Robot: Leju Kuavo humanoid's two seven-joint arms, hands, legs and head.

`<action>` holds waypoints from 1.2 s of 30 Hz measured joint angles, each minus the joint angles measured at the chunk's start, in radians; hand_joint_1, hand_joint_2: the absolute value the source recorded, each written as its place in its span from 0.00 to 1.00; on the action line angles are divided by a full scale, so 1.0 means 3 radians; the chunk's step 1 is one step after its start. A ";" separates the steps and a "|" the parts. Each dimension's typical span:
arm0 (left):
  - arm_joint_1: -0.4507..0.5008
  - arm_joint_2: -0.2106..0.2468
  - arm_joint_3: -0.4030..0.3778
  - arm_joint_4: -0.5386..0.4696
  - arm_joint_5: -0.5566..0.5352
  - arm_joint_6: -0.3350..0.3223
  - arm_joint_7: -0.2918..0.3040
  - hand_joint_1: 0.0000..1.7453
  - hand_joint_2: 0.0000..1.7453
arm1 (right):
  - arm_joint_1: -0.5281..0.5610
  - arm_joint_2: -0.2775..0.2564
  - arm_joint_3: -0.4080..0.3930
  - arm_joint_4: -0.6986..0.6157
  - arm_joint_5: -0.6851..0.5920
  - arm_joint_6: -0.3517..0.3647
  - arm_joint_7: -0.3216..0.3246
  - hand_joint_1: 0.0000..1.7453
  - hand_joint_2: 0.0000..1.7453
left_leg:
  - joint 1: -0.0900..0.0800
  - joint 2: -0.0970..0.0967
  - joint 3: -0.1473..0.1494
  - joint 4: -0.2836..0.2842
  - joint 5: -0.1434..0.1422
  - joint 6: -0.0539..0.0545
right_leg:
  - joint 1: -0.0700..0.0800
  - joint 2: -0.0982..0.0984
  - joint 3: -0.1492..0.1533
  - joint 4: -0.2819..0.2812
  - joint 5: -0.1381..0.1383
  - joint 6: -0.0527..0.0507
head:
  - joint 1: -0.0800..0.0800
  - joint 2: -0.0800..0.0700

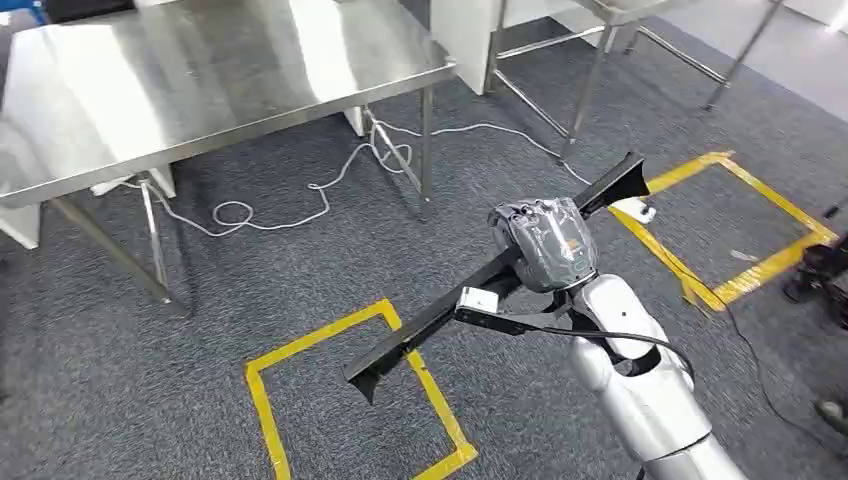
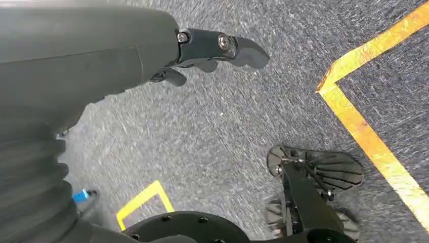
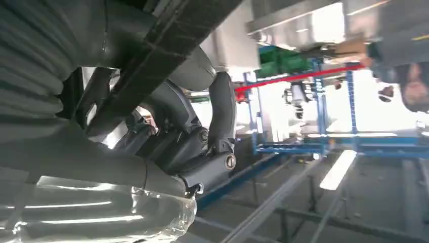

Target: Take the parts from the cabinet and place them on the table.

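A long black part (image 1: 430, 320) with flared ends lies slantwise across the head view, and my right hand (image 1: 545, 245), wrapped in clear plastic, grips it near its middle. In the right wrist view the same part (image 3: 172, 45) runs over the right hand (image 3: 192, 136), whose dark fingers curl around it. A steel table (image 1: 200, 70) stands ahead on the left, its top bare. My left hand (image 2: 202, 50) hangs over the grey carpet with its fingers stretched out, holding nothing.
Another steel frame (image 1: 600, 60) stands at the back right. A white cable (image 1: 330, 185) trails on the carpet under the table. Yellow tape squares (image 1: 270, 380) (image 1: 740, 280) mark the floor. A person's shoes (image 1: 815, 270) show at the right edge.
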 joint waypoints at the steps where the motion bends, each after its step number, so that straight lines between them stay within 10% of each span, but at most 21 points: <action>1: -0.0004 0.0000 0.0000 0.0000 -0.0006 0.0001 -0.0001 0.00 1.00 | -0.0004 0.0006 0.0003 0.0003 0.0001 0.0000 0.0000 1.00 1.00 | -0.0019 -0.0043 -0.0018 0.0022 -0.0016 -0.0025 | 0.0019 -0.0013 0.0039 -0.0014 -0.0001 -0.0049 | 0.0007 0.0000; 4: 0.0024 0.0003 0.0000 0.0000 -0.0012 0.0006 -0.0003 0.00 1.00 | -0.0002 0.0013 0.0003 0.0003 0.0013 0.0000 0.0000 1.00 1.00 | 0.0009 -0.0115 -0.0053 0.0007 0.0008 -0.0076 | 0.0046 -0.0112 0.0025 -0.0008 0.0006 -0.0138 | -0.0010 -0.0001; 5: 0.0031 0.0026 0.0000 0.0000 -0.0012 0.0011 -0.0001 0.00 1.00 | -0.0009 0.0015 0.0003 0.0003 0.0017 0.0000 0.0000 1.00 1.00 | 0.0013 -0.0066 -0.0057 0.0032 -0.0014 -0.0089 | 0.0010 -0.0150 0.0040 -0.0027 0.0017 -0.0166 | -0.0007 0.0000; 6: 0.0033 0.0013 0.0000 0.0000 -0.0010 0.0011 -0.0001 0.00 1.00 | -0.0011 0.0023 0.0003 0.0003 0.0018 0.0000 0.0003 1.00 1.00 | -0.0014 0.0180 -0.0089 0.0129 -0.0072 -0.0114 | 0.0014 -0.0182 0.0057 -0.0029 0.0005 -0.0196 | -0.0037 0.0000; 7: 0.0031 0.0013 0.0000 0.0000 -0.0010 0.0013 -0.0003 0.00 1.00 | -0.0015 0.0024 0.0003 0.0003 0.0018 0.0000 0.0003 1.00 1.00 | -0.0011 0.0274 -0.0146 0.0247 -0.0144 -0.0129 | 0.0024 -0.0203 0.0063 -0.0029 -0.0002 -0.0221 | -0.0062 0.0000; 10: 0.0021 0.0010 0.0000 0.0000 -0.0004 0.0015 -0.0009 0.00 1.00 | -0.0016 0.0024 0.0004 0.0008 0.0022 0.0004 0.0003 1.00 1.00 | 0.0024 0.0386 -0.0514 0.0948 -0.0451 -0.0158 | 0.0051 -0.0317 0.0079 -0.0028 -0.0028 -0.0257 | -0.0061 0.0000; 12: 0.0025 0.0012 0.0000 0.0000 0.0005 0.0022 -0.0013 0.00 1.00 | -0.0017 0.0037 0.0005 0.0015 0.0020 0.0005 0.0003 1.00 1.00 | 0.0027 0.0388 -0.0606 0.1081 -0.0428 -0.0167 | 0.0060 -0.0390 0.0090 -0.0028 -0.0039 -0.0267 | -0.0061 0.0000; 15: 0.0026 0.0014 0.0000 0.0000 0.0004 0.0020 -0.0012 0.00 1.00 | -0.0034 0.0059 0.0008 0.0023 0.0020 0.0005 0.0003 1.00 1.00 | 0.0018 0.0452 -0.0286 0.0429 -0.0066 -0.0122 | 0.0076 -0.0488 0.0118 -0.0029 -0.0063 -0.0268 | -0.0063 0.0000; 17: 0.0007 0.0031 0.0000 -0.0001 0.0002 0.0018 -0.0012 0.00 1.00 | -0.0062 0.0066 0.0008 0.0024 0.0020 0.0005 0.0003 1.00 1.00 | -0.0047 0.0731 -0.0082 0.0069 -0.0012 -0.0044 | 0.0106 -0.0554 0.0142 -0.0030 -0.0089 -0.0241 | -0.0053 0.0000; 21: 0.0001 0.0031 0.0000 -0.0001 -0.0011 -0.0001 -0.0013 0.00 1.00 | -0.0093 0.0070 0.0009 0.0031 0.0018 0.0005 0.0001 1.00 1.00 | -0.0065 0.0549 -0.0074 0.0009 0.0002 -0.0012 | 0.0123 -0.0715 0.0199 -0.0066 -0.0119 -0.0180 | -0.0076 0.0000; 24: -0.0013 0.0014 0.0000 -0.0001 -0.0017 -0.0004 -0.0015 0.00 1.00 | -0.0098 0.0057 0.0001 0.0032 0.0011 0.0005 0.0003 1.00 1.00 | 0.0001 0.0424 -0.0010 -0.0049 0.0044 0.0032 | 0.0104 -0.0300 0.0004 0.0385 -0.0337 -0.0195 | -0.0043 0.0000; 27: -0.0025 0.0005 0.0000 -0.0001 -0.0018 -0.0008 -0.0017 0.00 1.00 | -0.0064 0.0028 0.0001 0.0050 0.0011 0.0005 0.0001 1.00 1.00 | 0.0003 0.0249 -0.0014 -0.0047 0.0041 0.0033 | 0.0077 -0.0238 -0.0364 0.1016 -0.0531 -0.0176 | -0.0023 0.0000; 30: -0.0017 -0.0004 0.0001 -0.0001 -0.0022 -0.0010 -0.0025 0.00 1.00 | -0.0063 0.0023 0.0001 0.0053 0.0013 0.0005 0.0003 1.00 1.00 | 0.0020 0.0084 0.0008 -0.0037 0.0026 0.0006 | 0.0033 -0.0210 -0.0140 0.0412 -0.0189 -0.0047 | -0.0026 0.0000; 31: -0.0017 -0.0008 0.0001 -0.0001 -0.0020 -0.0014 -0.0051 0.00 1.00 | -0.0064 0.0015 0.0000 0.0053 0.0019 0.0005 0.0003 1.00 1.00 | 0.0025 0.0035 0.0007 -0.0022 0.0013 -0.0017 | -0.0003 -0.0111 0.0000 0.0084 -0.0045 -0.0004 | -0.0020 0.0000; 32: -0.0019 -0.0002 0.0000 -0.0001 -0.0020 -0.0022 -0.0092 0.00 1.00 | -0.0065 0.0013 0.0003 0.0062 0.0020 0.0005 0.0004 1.00 1.00 | 0.0007 -0.0011 -0.0008 0.0001 -0.0001 -0.0053 | 0.0001 0.0003 0.0036 0.0006 -0.0031 -0.0024 | -0.0002 0.0000; 36: 0.0000 -0.0002 0.0001 0.0000 -0.0014 -0.0008 -0.0176 0.00 1.00 | -0.0071 0.0000 0.0006 0.0062 0.0024 -0.0001 0.0005 1.00 1.00 | 0.0028 -0.0096 -0.0050 -0.0002 0.0011 -0.0099 | 0.0018 -0.0111 0.0052 -0.0009 -0.0017 -0.0139 | -0.0020 0.0000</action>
